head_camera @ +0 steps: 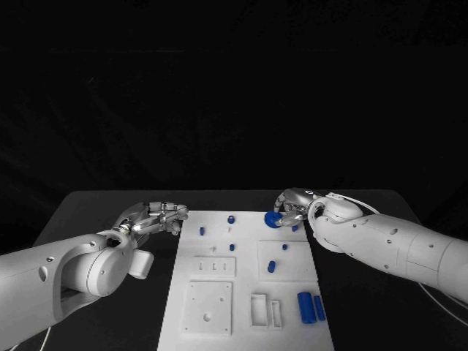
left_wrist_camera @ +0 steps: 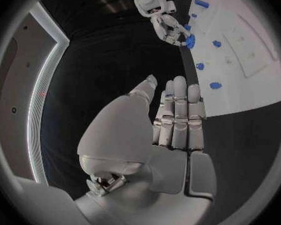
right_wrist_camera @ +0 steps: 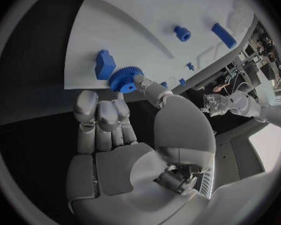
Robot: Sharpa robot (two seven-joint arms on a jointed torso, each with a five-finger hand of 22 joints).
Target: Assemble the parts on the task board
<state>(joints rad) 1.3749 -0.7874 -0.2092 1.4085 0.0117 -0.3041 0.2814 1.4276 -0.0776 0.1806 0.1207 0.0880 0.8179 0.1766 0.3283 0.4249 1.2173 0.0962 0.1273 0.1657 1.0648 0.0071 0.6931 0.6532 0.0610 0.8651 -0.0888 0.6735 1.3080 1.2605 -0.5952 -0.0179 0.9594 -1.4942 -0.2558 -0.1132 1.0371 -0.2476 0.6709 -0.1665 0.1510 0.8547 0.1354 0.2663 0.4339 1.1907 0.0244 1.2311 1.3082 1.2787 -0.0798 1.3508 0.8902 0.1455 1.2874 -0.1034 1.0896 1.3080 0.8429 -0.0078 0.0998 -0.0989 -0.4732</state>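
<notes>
— What do you think of the blue gear [right_wrist_camera: 123,78]?

— It looks like small, stiff, light plastic, and the toothed rim should not slip. I would keep the hold at the rim and hub.

— Where is it now?

— At the far right corner of the task board [head_camera: 245,292], just beside a blue block [right_wrist_camera: 104,64]. Your right hand [head_camera: 293,205] pinches it between thumb and fingertips [right_wrist_camera: 106,107], the other fingers loosely curled.

— And the other hand?

— Your left hand [head_camera: 155,217] hovers just off the board's left edge, fingers straight and together, holding nothing.
</notes>
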